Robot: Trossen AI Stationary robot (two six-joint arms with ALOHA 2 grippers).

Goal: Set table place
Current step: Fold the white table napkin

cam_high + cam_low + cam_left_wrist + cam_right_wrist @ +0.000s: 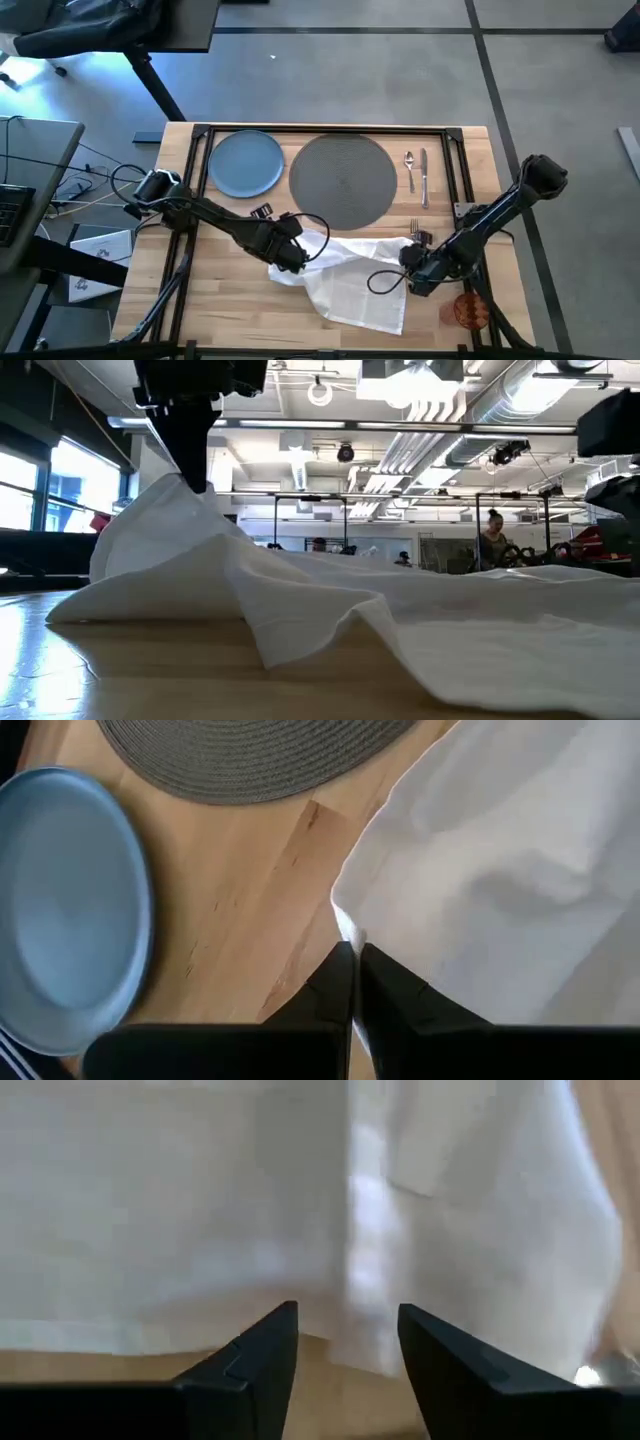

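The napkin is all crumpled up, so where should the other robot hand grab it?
Probably the edge right in front of the right gripper, which is open and low to the table. The napkin lies rumpled, one corner already pinched and lifted by the left gripper. Its right-hand border lies flatter on the wood, so coming in low from the right, sliding one finger under, looks easiest.

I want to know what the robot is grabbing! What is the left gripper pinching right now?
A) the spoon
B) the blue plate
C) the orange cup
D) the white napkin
D. In the left wrist view, the left gripper is shut on an edge of the white napkin, while the blue plate lies apart on the table, untouched.
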